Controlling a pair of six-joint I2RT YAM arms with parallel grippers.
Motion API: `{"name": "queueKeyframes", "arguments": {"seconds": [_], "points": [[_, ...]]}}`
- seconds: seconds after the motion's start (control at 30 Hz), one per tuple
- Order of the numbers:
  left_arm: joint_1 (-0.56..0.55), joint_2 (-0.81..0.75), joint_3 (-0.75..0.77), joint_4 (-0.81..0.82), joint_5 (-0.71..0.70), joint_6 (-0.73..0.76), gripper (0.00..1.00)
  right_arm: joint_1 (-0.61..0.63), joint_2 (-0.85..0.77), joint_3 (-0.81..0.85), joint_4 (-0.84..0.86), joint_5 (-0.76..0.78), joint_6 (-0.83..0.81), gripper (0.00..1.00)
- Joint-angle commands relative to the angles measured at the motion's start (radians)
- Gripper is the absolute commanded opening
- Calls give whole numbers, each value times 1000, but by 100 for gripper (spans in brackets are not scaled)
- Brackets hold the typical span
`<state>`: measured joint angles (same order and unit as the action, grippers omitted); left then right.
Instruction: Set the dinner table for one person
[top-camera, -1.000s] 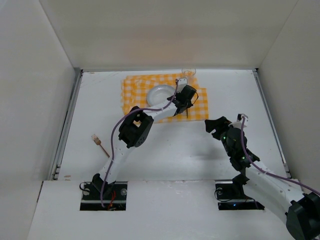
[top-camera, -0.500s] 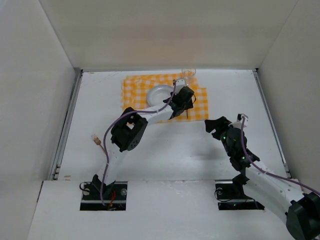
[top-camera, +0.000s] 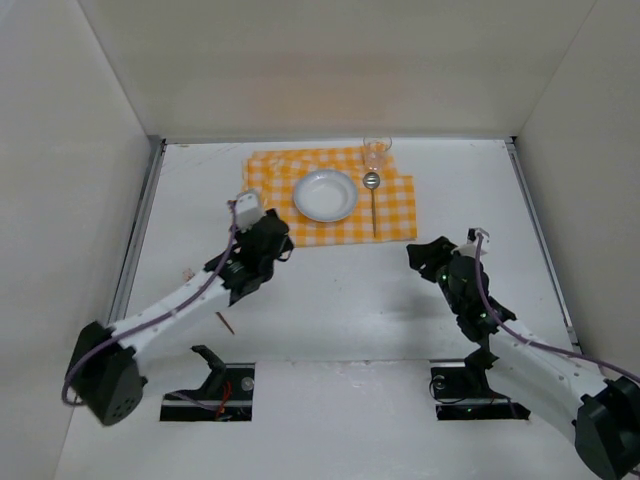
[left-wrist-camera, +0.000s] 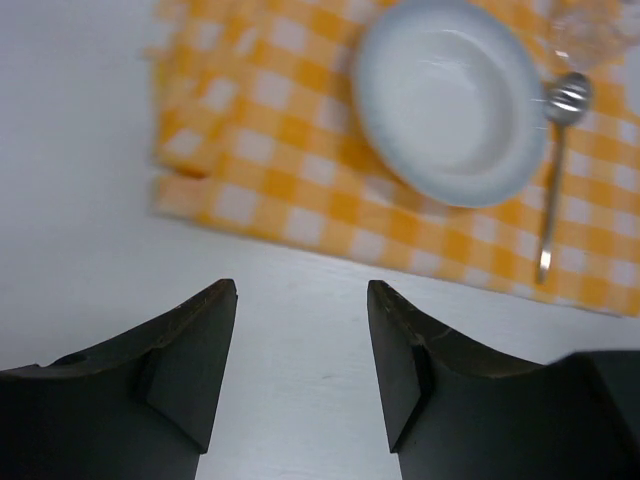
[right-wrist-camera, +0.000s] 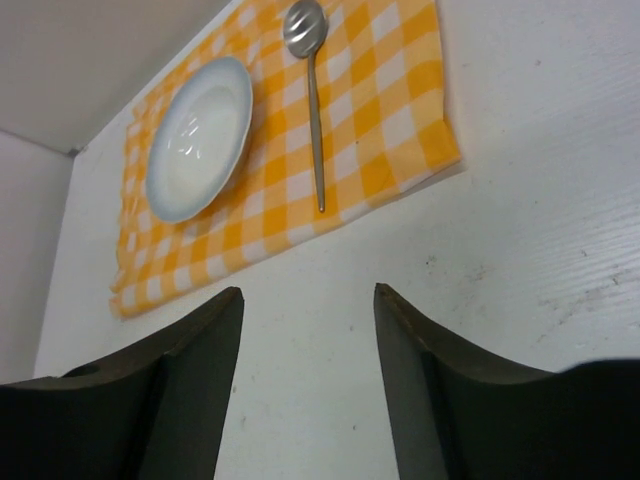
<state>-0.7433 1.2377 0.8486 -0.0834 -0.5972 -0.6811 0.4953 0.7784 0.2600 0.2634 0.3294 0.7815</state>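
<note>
The white dinner table (top-camera: 340, 300) carries an orange-and-white checked cloth (top-camera: 395, 218) at the back. A white plate (top-camera: 325, 195) sits on the cloth, with a metal spoon (top-camera: 373, 205) lying just to its right. A clear glass (top-camera: 376, 152) stands at the cloth's far right corner. A wooden fork (top-camera: 225, 322) lies at the near left, partly hidden under my left arm. My left gripper (top-camera: 277, 240) is open and empty, over bare table near the cloth's near-left corner. My right gripper (top-camera: 424, 255) is open and empty, just off the cloth's near-right corner. Both wrist views show the plate (left-wrist-camera: 450, 100) (right-wrist-camera: 198, 137) and the spoon (left-wrist-camera: 553, 170) (right-wrist-camera: 312, 100).
Metal rails (top-camera: 135, 245) run along the table's left and right edges. White walls enclose the left, back and right sides. The arm bases (top-camera: 208, 385) sit at the near edge.
My left arm has pulled back from over the spoon to the near left of the cloth. The spoon and plate now lie uncovered. The right arm has barely moved.
</note>
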Motion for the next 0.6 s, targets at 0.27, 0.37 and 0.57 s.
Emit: {"name": "queueKeyframes", "arguments": {"seconds": [0.27, 0.37, 0.57], "points": [[389, -524, -368, -604, 17, -350, 47, 48, 19, 15, 73, 7, -7, 57], [440, -489, -390, -576, 56, -344, 46, 47, 2, 12, 69, 5, -7, 60], [424, -391, -398, -533, 66, -334, 39, 48, -21, 4, 62, 7, -7, 61]]}}
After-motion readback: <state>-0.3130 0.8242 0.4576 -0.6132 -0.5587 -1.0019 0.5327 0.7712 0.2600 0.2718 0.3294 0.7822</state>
